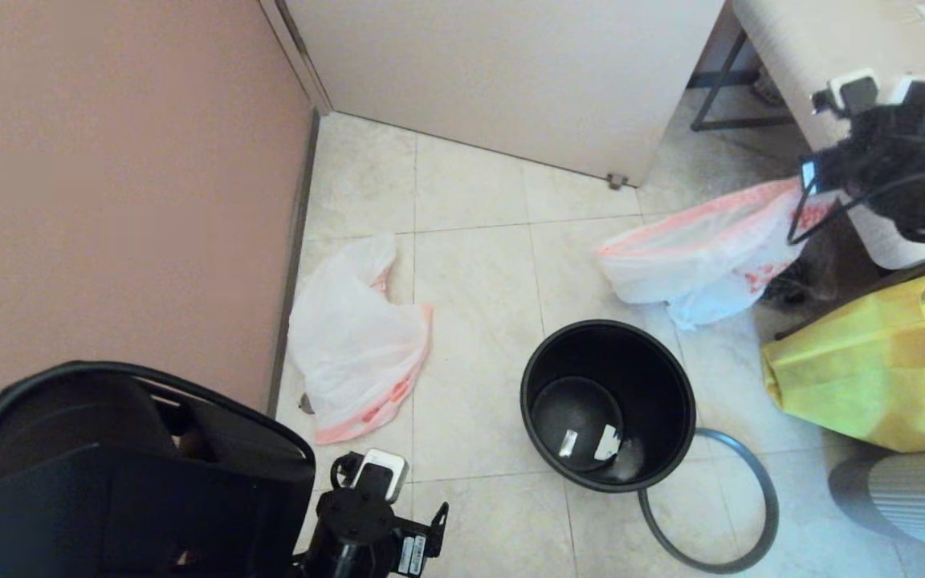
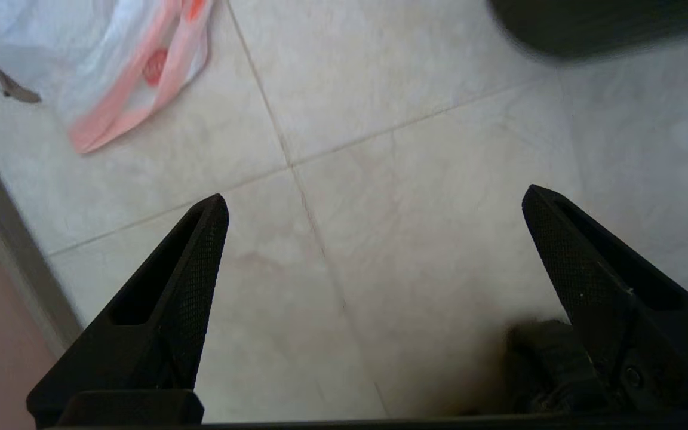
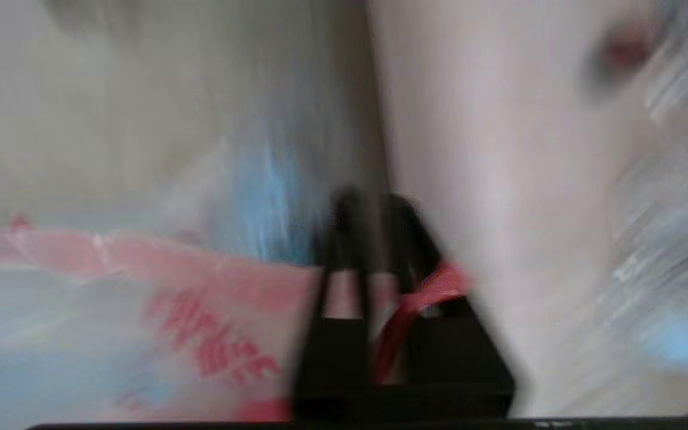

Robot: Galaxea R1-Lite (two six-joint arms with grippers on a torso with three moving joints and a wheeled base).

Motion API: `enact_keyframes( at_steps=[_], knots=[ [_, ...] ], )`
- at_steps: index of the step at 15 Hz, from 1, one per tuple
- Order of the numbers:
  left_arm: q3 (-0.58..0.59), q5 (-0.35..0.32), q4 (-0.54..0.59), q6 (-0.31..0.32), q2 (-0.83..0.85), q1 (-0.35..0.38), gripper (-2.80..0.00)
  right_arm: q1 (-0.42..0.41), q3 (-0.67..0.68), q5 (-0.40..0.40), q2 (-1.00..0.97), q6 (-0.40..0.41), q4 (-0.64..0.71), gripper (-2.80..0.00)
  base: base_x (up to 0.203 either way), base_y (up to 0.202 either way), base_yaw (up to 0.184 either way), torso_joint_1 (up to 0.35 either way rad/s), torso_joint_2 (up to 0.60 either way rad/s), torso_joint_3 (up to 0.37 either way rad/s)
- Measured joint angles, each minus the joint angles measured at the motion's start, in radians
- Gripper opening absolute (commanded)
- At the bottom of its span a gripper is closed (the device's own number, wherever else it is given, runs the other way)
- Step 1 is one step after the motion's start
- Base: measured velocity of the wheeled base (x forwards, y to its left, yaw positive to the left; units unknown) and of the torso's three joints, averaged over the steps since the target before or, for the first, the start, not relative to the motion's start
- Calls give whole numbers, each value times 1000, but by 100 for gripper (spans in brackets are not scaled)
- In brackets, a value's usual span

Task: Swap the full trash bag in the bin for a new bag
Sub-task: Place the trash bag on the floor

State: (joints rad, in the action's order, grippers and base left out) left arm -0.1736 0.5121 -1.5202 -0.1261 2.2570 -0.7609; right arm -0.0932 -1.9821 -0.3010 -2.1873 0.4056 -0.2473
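The black bin (image 1: 609, 401) stands bagless on the tile floor, a few scraps at its bottom. Its dark grey hoop (image 1: 719, 506) lies on the floor against its near right side. The full trash bag (image 1: 699, 253) hangs lifted off the floor, beyond and to the right of the bin. My right gripper (image 3: 374, 209) is shut on the bag's pink-red rim band (image 3: 427, 292) at the upper right. The new bag (image 1: 358, 337) lies limp and flat on the floor by the left wall; one corner of the new bag (image 2: 141, 77) shows in the left wrist view. My left gripper (image 2: 374, 203) hangs open above bare tile near the front.
A pinkish wall (image 1: 109, 185) runs along the left and a white door (image 1: 503, 72) closes the far side. A big yellow fabric bag (image 1: 872, 361) sits right of the bin. A light bench (image 1: 832, 48) stands at the far right.
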Motion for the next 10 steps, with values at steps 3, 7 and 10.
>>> enact_keyframes(
  at_steps=[3,7,10],
  knots=[
    [13,0,-1,12,13,-1,0,14,7,-19,-18,-16,137,0,0,0,0,0,0,0],
    [20,10,-1,12,15,-4,0,71,11,-44,150,-69,504,0,0,0,0,0,0,0],
    [25,30,-1,11,15,-5,0,112,11,-108,253,-145,857,0,0,0,0,0,0,0]
  ],
)
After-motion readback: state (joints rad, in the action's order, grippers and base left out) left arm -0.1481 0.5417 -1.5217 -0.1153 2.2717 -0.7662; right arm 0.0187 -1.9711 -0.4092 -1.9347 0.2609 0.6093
